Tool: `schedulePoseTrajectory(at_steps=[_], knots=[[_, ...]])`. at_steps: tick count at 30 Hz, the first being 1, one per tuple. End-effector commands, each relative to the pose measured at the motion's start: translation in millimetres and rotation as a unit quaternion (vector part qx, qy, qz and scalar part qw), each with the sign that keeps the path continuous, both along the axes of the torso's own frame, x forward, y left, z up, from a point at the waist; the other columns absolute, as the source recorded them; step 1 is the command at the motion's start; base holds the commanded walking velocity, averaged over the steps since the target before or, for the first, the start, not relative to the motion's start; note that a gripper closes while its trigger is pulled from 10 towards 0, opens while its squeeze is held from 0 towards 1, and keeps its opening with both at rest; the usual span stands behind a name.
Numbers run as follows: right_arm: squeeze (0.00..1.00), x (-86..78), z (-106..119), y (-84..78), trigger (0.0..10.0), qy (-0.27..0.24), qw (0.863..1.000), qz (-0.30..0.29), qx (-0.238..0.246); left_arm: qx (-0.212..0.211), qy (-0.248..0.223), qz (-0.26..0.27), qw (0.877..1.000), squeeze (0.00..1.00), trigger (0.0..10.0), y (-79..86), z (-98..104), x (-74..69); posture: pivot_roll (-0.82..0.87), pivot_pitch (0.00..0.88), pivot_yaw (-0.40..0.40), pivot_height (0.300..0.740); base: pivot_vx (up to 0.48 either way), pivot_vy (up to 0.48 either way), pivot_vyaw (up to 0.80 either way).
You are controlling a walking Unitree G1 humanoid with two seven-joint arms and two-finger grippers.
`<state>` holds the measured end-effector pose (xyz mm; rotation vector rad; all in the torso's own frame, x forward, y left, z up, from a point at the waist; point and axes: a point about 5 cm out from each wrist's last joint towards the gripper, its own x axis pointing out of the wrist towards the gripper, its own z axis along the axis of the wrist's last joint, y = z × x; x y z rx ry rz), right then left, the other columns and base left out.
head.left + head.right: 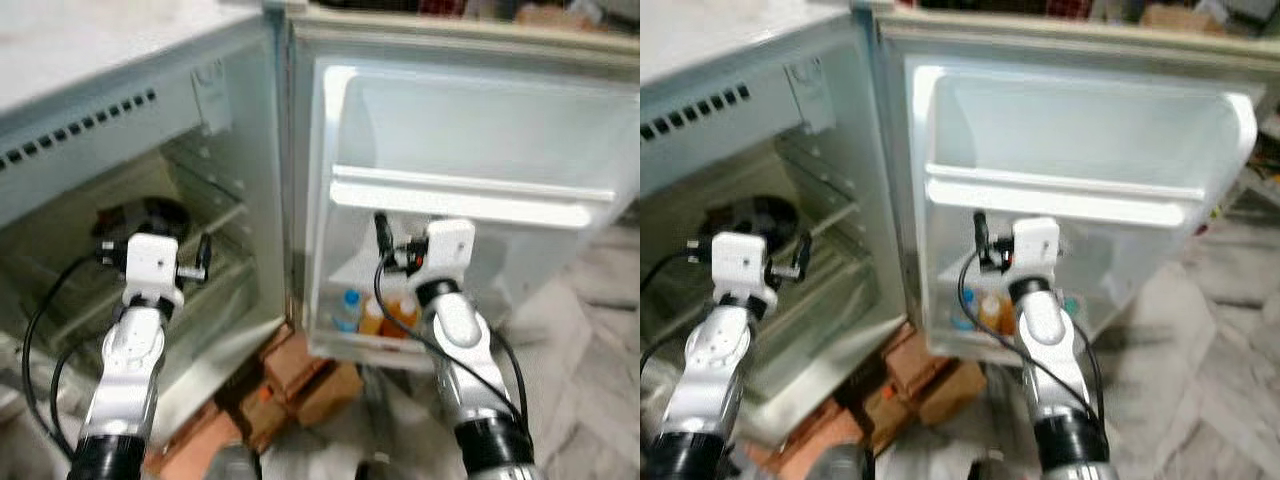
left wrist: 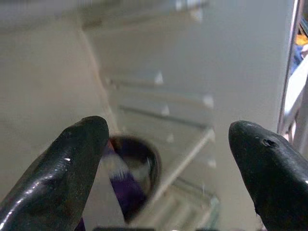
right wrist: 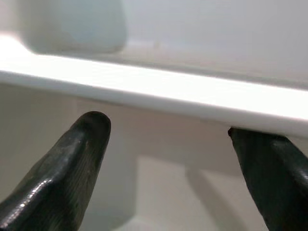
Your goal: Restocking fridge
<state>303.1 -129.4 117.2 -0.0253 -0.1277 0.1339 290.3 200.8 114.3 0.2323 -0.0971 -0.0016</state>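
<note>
White fridge [image 1: 250, 120] open. Left gripper [image 2: 168, 159] spread wide, empty, inside the cabinet. Right gripper [image 3: 168, 159] spread wide, empty, below door shelf [image 1: 470, 200]; bottles [image 1: 375, 315] at 6 o'clock. No legible labels.

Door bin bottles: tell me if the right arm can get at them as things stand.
Probably yes. The right gripper is open and empty before the door rail, with the bottles just below in the open door's bottom bin; nothing visible blocks the way down.
</note>
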Motion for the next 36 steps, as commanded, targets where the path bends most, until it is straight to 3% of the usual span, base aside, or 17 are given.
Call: schedulePoseTrajectory(at_steps=[1, 9, 18, 23, 25, 27, 30, 31, 32, 34, 35, 36], knots=[[0.00, 2.3, -0.7, -1.0, 10.0, 0.013, 1.000, 0.000, 0.005, 0.007, 0.005, -0.001, 1.000, 0.00, 10.0, -2.3, -1.8, 2.5, 0.10, 0.000, -0.044, 0.740, 0.000, 0.000, 0.00], [0.00, -4.4, -16.9, -0.2, 10.0, 0.074, 0.997, 0.015, 0.025, 0.018, 0.008, -0.016, 1.000, 0.00, 10.0, -5.6, -4.8, 0.3, 0.08, 0.000, -0.034, 0.740, 0.000, -0.254, 0.00], [0.00, -4.9, -20.2, -0.2, 10.0, 0.097, 0.995, 0.012, -0.012, 0.016, 0.011, -0.021, 1.000, 0.00, 10.0, -7.8, -6.7, -0.5, 0.08, 0.000, -0.037, 0.740, 0.000, -0.480, 0.00], [0.00, -7.4, -25.3, 13.1, 10.0, 0.122, 0.990, 0.072, -0.027, 0.009, 0.012, -0.021, 1.000, 0.00, 10.0, -8.7, -7.7, -1.9, 0.08, 0.000, -0.042, 0.740, 0.000, -0.434, 0.00], [0.00, -13.2, -27.2, 23.1, 10.0, 0.143, 0.980, 0.134, -0.014, 0.002, 0.017, -0.018, 1.000, 0.00, 10.0, -9.1, -8.7, -2.7, 0.08, 0.000, -0.046, 0.740, -0.124, -0.253, 0.00], [0.00, -15.4, -26.7, 25.7, 10.0, 0.146, 0.977, 0.152, -0.007, 0.001, 0.018, -0.017, 1.000, 0.00, 10.0, -9.1, -9.1, -2.9, 0.08, 0.000, -0.046, 0.740, -0.247, -0.251, 0.00], [0.00, -30.0, -25.1, 34.9, 10.0, 0.171, 0.952, 0.253, 0.002, 0.000, 0.019, -0.017, 1.000, 0.00, 10.0, -7.9, -9.9, -4.4, 0.08, 0.000, -0.048, 0.740, -0.294, -0.252, 0.00], [0.00, -39.3, -25.4, 35.7, 10.0, 0.185, 0.934, 0.307, -0.010, 0.002, 0.021, -0.017, 1.000, 0.00, 10.0, -7.1, -10.5, -4.7, 0.08, 0.000, -0.049, 0.740, -0.292, -0.251, 0.00], [0.00, -39.3, -25.4, 35.7, 10.0, 0.185, 0.934, 0.307, -0.010, 0.002, 0.021, -0.017, 1.000, 0.00, 10.0, -7.1, -10.5, -4.7, 0.08, 0.000, -0.049, 0.740, -0.292, -0.251, 0.00], [0.00, -47.9, -27.3, 32.1, 10.0, 0.200, 0.914, 0.351, -0.029, 0.002, 0.021, -0.020, 1.000, 0.00, 10.0, -7.0, -10.7, -4.6, 0.08, 0.000, -0.049, 0.740, -0.285, -0.253, 0.00], [0.00, -54.9, -31.6, 26.0, 10.0, 0.220, 0.896, 0.383, -0.052, 0.001, 0.022, -0.020, 1.000, 0.00, 10.0, -7.0, -10.8, -4.5, 0.08, 0.000, -0.050, 0.740, -0.270, -0.247, 0.00], [0.00, -57.0, -33.3, 23.0, 10.0, 0.226, 0.889, 0.394, -0.062, 0.001, 0.021, -0.020, 1.000, 0.00, 10.0, -7.1, -10.5, -4.4, 0.08, 0.000, -0.050, 0.740, -0.277, -0.247, 0.00]])
